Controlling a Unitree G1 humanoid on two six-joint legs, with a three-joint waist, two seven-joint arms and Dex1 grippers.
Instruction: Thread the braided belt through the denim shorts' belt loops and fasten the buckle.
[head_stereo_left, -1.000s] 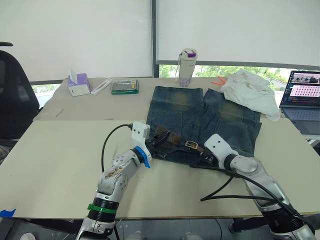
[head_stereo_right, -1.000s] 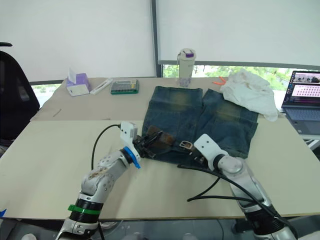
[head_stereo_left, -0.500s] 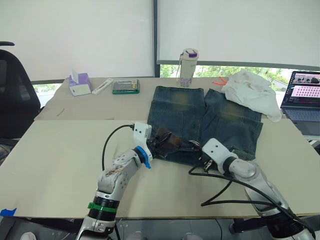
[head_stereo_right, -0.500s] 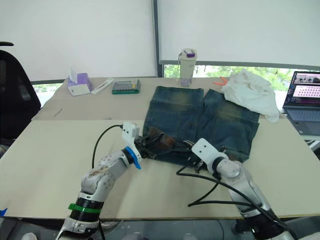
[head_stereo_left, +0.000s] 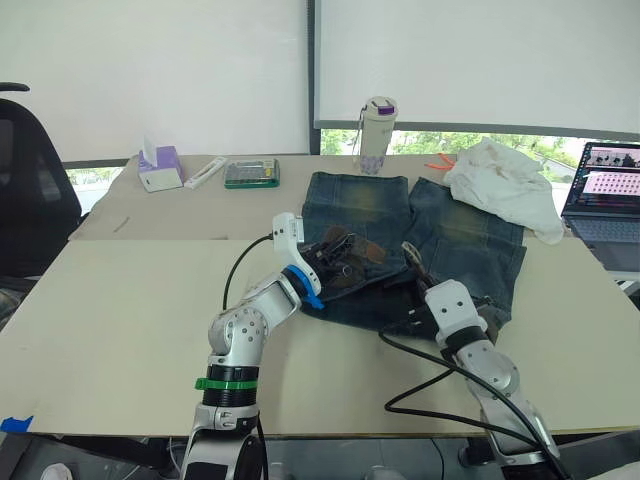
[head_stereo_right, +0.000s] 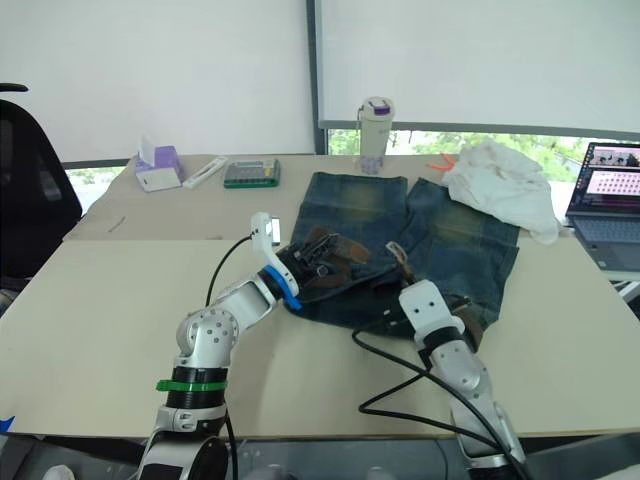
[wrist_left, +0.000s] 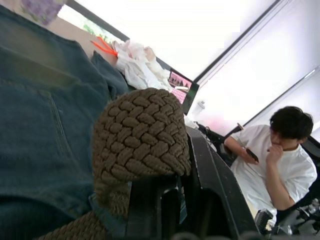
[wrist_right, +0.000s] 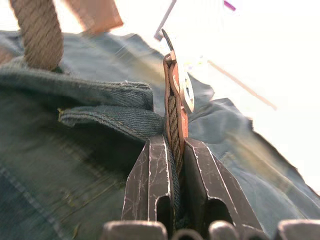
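Observation:
The denim shorts (head_stereo_left: 455, 235) lie flat on the table with the waistband toward me, bunched up at its middle. The braided belt (head_stereo_left: 352, 256) runs brown across that bunched waistband. My left gripper (head_stereo_left: 326, 262) is shut on a folded loop of the braided belt (wrist_left: 140, 132), raised a little off the table. My right gripper (wrist_right: 174, 156) is shut on the belt's end just below the silver buckle (wrist_right: 186, 90), which stands upright above the denim (wrist_right: 75, 150). In the head views the buckle (head_stereo_right: 395, 250) sticks up at the waistband's middle. I cannot pick out single belt loops in the folds.
At the table's back stand a tumbler (head_stereo_left: 376, 135), a white cloth (head_stereo_left: 500, 185), a laptop (head_stereo_left: 605, 195), a tissue box (head_stereo_left: 157, 168), a remote (head_stereo_left: 203, 172) and a calculator (head_stereo_left: 250, 173). Black cables (head_stereo_left: 440, 385) loop at the near edge. A seated person (wrist_left: 267, 160) is off to the side.
My right gripper has closed on the belt's buckle end and lifted it upright. My left gripper has moved forward and up with the belt, bunching the waistband.

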